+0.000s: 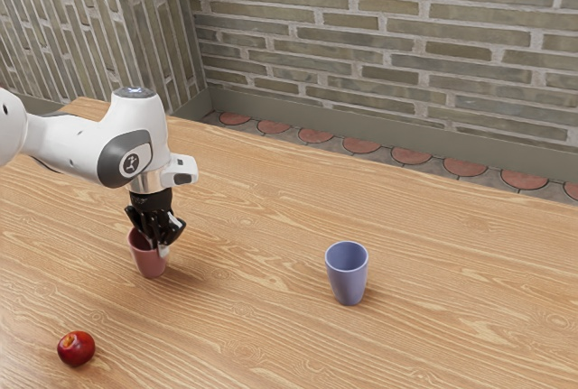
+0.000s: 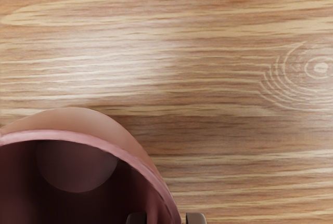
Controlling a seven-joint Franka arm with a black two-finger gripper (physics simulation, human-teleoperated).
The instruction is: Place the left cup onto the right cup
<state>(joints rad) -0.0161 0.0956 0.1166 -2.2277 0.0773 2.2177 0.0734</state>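
Exterior view, hand (image 1: 161, 243) down at the rim of the pink cup (image 1: 147, 261), which stands upright on the wooden tabletop (image 1: 271, 217) directly beneath it, cannot tell whether the hand is clamped on that rim, blue cup (image 1: 347, 272) upright, well apart from the hand.

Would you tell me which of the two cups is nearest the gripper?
The pink cup, right beneath the gripper; the blue cup stands far off.

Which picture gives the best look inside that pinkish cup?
The wrist view: it looks down into the pink cup, showing rim and inner bottom. In the exterior view the claw covers its mouth, leaving its outer wall visible.
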